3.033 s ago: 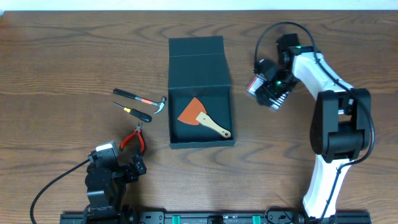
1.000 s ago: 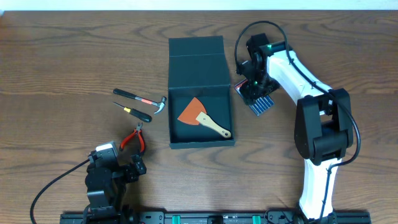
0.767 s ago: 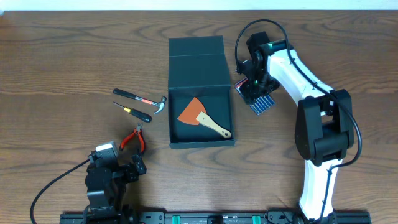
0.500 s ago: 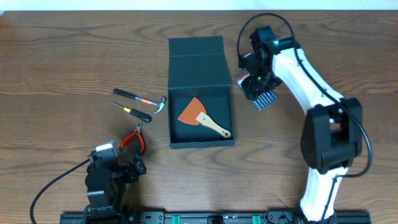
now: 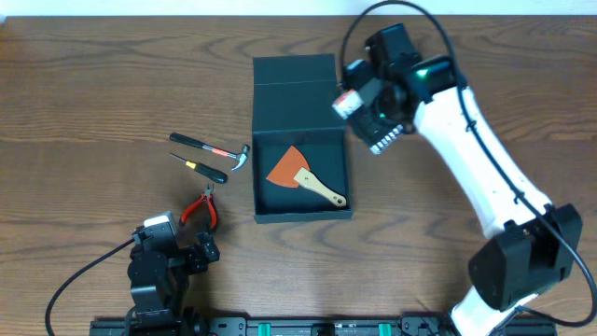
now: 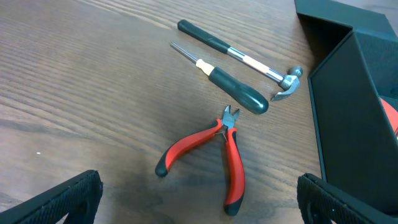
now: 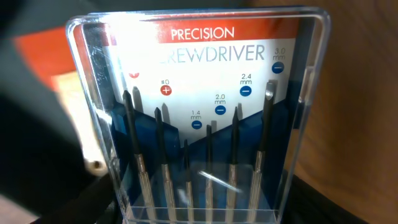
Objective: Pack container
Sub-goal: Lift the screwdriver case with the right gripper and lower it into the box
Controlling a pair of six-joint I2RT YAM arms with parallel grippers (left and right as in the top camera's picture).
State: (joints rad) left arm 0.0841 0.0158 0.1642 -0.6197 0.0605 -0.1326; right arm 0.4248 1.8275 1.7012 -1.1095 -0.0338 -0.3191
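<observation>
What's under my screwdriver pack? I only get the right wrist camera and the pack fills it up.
Observer: Mostly table. The precision screwdriver pack hangs by the right edge of the open container, near the lid's fold.
Operator: Is anything inside yet?
Observer: Yes, an orange scraper with a wooden handle lies on its floor.
Operator: What's still outside?
Observer: A hammer, a green-handled screwdriver and red pliers lie left of it.

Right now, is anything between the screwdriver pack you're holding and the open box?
Nothing visible. The right gripper holds the screwdriver pack over the container's right edge. Its lid lies folded back, and only a scraper lies inside.
</observation>
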